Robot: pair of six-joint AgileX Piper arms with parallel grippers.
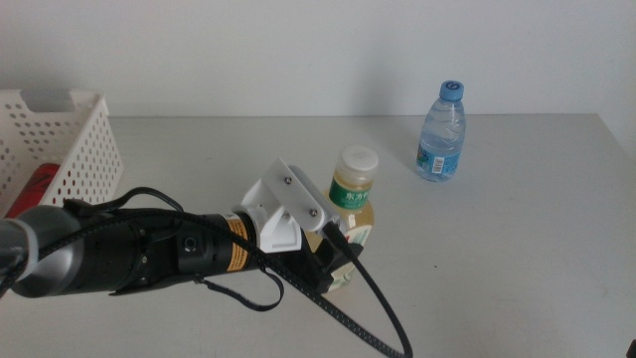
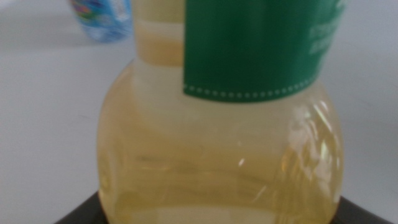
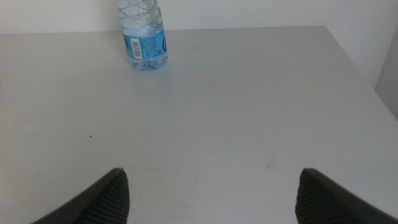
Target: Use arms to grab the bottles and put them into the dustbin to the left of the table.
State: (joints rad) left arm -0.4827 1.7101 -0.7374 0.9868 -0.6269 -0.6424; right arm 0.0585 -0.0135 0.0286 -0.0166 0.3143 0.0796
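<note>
A: Where is the left gripper [image 1: 333,261] sitting?

B: Its jaws are reaching around the lower body of the tea bottle [image 1: 352,214], which is tilting mid-tabletop [image 1: 497,259]. The wrist camera is so close that the tea bottle [image 2: 217,137] is filling the picture, its cap cut off above and the jaws hidden but for dark corners, so I cannot tell whether they are pinching it.

A: And the water bottle [image 1: 441,132]?

B: It is standing upright toward the far right, well apart from the tea bottle. The right wrist view is cropping off its top [image 3: 144,34].

A: The right gripper [image 3: 211,193]?

B: It is waiting out of the middle view, jaws spread wide over bare tabletop.

A: The dustbin [image 1: 75,149]?

B: It is sitting at the far left, partly cut off. Something red [image 1: 38,182] is showing through its holes, too hidden to name.
</note>
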